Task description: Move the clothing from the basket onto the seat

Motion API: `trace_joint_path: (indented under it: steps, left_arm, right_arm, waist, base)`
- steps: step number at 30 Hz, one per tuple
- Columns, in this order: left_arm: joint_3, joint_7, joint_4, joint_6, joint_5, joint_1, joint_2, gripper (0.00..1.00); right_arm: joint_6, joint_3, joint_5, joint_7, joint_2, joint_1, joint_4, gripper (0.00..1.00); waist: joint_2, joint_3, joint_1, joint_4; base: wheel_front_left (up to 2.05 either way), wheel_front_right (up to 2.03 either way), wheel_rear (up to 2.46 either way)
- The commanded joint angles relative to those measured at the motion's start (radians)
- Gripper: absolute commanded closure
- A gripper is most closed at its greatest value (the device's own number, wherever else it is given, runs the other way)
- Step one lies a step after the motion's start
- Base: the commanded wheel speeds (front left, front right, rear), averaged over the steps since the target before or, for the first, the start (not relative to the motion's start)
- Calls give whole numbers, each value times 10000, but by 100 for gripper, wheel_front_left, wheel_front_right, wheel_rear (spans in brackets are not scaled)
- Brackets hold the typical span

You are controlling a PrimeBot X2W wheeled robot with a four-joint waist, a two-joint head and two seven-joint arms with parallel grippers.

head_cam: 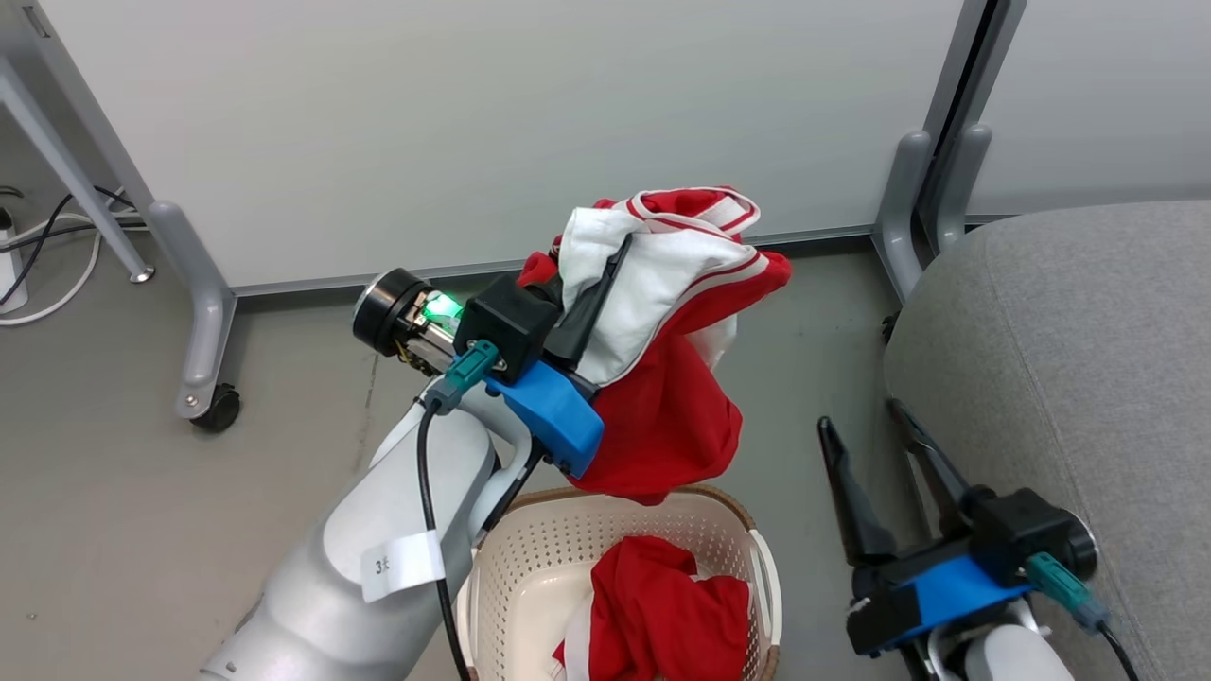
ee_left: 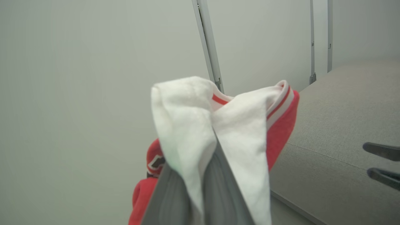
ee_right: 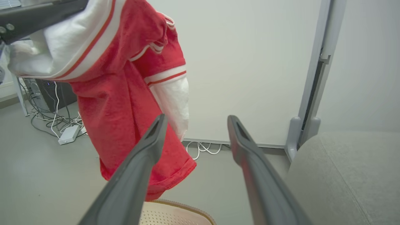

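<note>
My left gripper (head_cam: 620, 248) is shut on the red and white garment (head_cam: 667, 378), holding it up above the basket (head_cam: 530, 567); its hem hangs just over the far rim. The same garment (ee_left: 240, 131) drapes over the left fingers, and in the right wrist view the garment (ee_right: 125, 93) hangs at upper left. A red garment (head_cam: 662, 615) with white parts lies crumpled in the basket. My right gripper (head_cam: 866, 421) stands open and empty, low between the basket and the grey seat (head_cam: 1069, 378). The seat (ee_left: 337, 131) lies to the right of the held cloth; the right gripper (ee_right: 193, 120) points at the wall.
A pale partition wall with grey legs and a castor (head_cam: 213, 407) stands behind. Cables (head_cam: 47, 255) lie on the floor at far left, and a power adapter (ee_right: 68, 134) with cords sits on the floor. Grey floor lies open left of the basket.
</note>
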Motion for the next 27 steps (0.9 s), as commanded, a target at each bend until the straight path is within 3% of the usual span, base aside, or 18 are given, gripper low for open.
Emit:
trace_joint_path:
  steps: [1, 13, 27]
  left_arm:
    - [-26, -51, -58, -33, 58, -52, -41, 100]
    - [-464, -51, -314, -118, 169, -278, -426, 100]
    - [-1324, -51, -682, -225, 86, -295, -685, 100]
  right_arm:
    - [3, 267, -55, -3, -39, -298, 50, 0]
    - [3, 1491, -236, -3, -59, -1355, 654, 0]
    - [3, 1803, -276, -3, -52, -2006, 1535, 0]
  waist:
    - [-1, 25, 1, 67]
    - [-1, 202, 1, 475]
    - [-1, 368, 1, 748]
  base:
    - [0, 0, 0]
    - [0, 0, 0]
    - [0, 0, 0]
